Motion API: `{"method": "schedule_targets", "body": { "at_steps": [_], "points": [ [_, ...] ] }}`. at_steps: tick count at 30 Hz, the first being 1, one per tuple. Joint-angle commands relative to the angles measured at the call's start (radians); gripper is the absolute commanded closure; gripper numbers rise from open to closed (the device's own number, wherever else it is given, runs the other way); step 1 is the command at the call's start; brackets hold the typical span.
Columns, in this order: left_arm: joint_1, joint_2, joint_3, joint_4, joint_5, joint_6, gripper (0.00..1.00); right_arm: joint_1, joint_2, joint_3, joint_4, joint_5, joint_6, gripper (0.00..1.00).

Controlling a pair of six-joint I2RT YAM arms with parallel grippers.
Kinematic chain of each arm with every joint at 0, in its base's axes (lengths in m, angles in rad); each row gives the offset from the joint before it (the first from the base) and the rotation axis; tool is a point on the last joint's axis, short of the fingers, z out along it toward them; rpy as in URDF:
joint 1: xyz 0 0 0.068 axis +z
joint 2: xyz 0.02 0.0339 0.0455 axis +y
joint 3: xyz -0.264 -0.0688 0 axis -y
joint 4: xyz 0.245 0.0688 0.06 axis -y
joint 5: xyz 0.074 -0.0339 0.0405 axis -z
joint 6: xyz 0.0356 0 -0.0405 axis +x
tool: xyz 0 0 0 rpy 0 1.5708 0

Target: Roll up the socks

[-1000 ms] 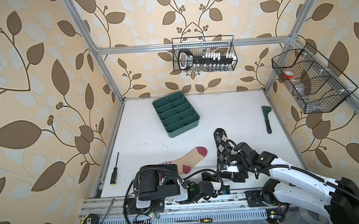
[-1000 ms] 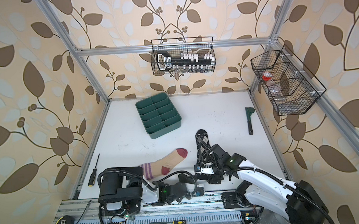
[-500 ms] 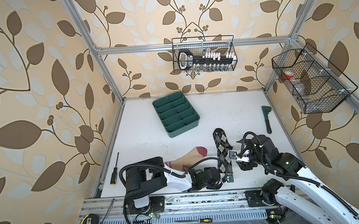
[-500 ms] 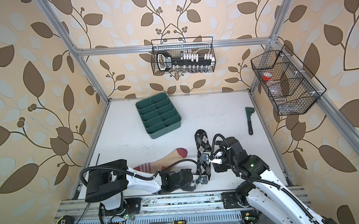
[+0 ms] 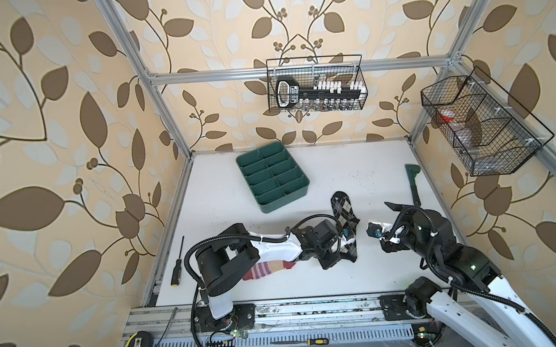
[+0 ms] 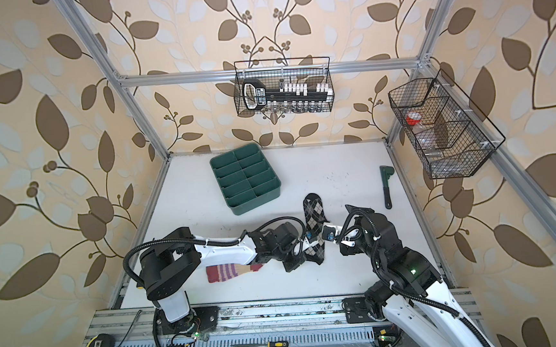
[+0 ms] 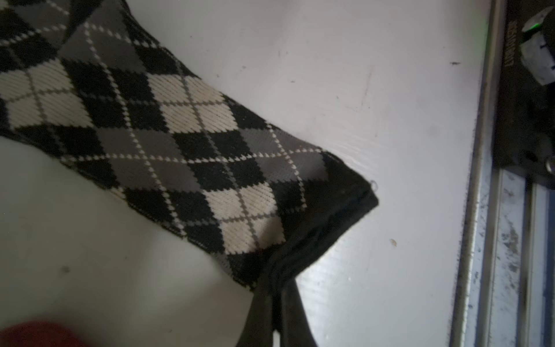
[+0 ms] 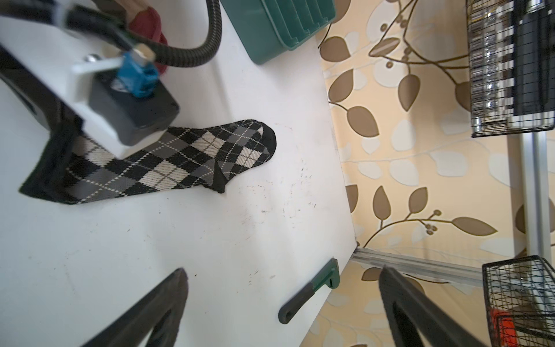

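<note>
Sock cuff (image 7: 327, 216) in left jaws, right jaws wide

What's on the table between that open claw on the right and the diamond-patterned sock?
Nothing: in the right wrist view only bare, faintly scuffed white table lies between the open right gripper and the argyle sock.

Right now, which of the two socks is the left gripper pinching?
The black argyle sock, pinched at its cuff by the left gripper; the beige striped sock lies unheld.
</note>
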Motion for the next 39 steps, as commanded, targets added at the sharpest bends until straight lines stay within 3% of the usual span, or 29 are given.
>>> {"method": "schedule_targets", "body": {
  "at_steps": [1,8,12,16,19,22,25,30,33,37,39],
  "points": [
    [0.031,0.028,0.067,-0.090,0.166,-0.085,1.00,0.032,-0.012,-0.003,-0.094,-0.054,-0.006,0.01],
    [0.057,0.114,0.198,-0.256,0.201,-0.140,1.00,0.117,0.046,-0.073,-0.041,0.044,-0.031,0.02],
    [0.057,0.110,0.206,-0.271,0.191,-0.131,1.00,0.123,0.078,-0.121,0.192,0.180,-0.044,0.01],
    [0.060,0.109,0.208,-0.278,0.194,-0.124,1.00,0.113,0.077,-0.118,0.465,0.212,-0.024,0.00],
    [0.065,0.114,0.208,-0.268,0.216,-0.138,1.00,0.111,0.063,-0.125,0.590,0.224,-0.115,0.03],
    [0.068,0.114,0.194,-0.242,0.220,-0.159,1.00,0.117,0.091,-0.097,0.415,0.216,-0.335,0.14],
    [0.075,0.114,0.191,-0.239,0.212,-0.164,1.00,0.147,0.117,-0.098,0.259,0.244,-0.378,0.15],
    [0.093,0.095,0.181,-0.240,0.202,-0.157,1.00,0.316,0.119,-0.121,0.154,0.371,-0.197,0.07],
    [0.103,0.091,0.184,-0.247,0.201,-0.148,1.00,0.294,0.136,-0.076,0.246,0.443,-0.010,0.02],
    [0.105,0.096,0.206,-0.270,0.227,-0.137,1.00,0.188,0.180,0.089,0.235,0.319,0.265,0.00],
    [0.105,0.096,0.208,-0.274,0.233,-0.134,1.00,0.206,0.178,0.109,0.290,0.281,0.397,0.00]
  ]
}}
